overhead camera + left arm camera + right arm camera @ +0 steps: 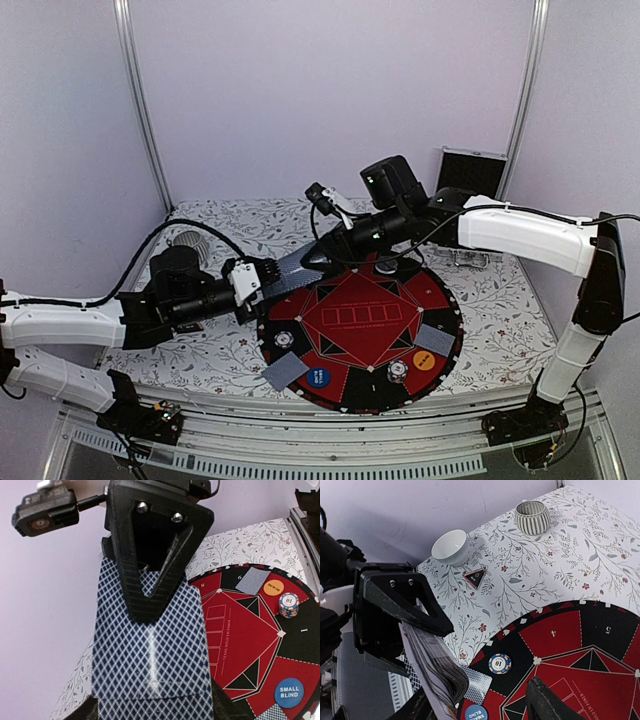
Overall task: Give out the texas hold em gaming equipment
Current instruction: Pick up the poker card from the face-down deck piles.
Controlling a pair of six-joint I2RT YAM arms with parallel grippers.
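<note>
My left gripper (262, 278) is shut on a thick deck of blue-backed playing cards (150, 655), held level above the left rim of the round poker mat (355, 322). My right gripper (318, 258) is open at the deck's far end, and one finger (150, 555) lies on the top card. In the right wrist view the deck's edge (437, 667) sits beside the left finger. On the mat lie two single cards (284, 370) (433, 338), a blue disc (318, 377), an orange disc (424, 360) and striped chips (285, 340) (397, 370).
A ribbed grey cup (532, 517), a white bowl (450, 546) and a small triangular piece (475, 576) stand on the flowered cloth left of the mat. An open black case (470, 170) stands at the back right. White walls enclose the table.
</note>
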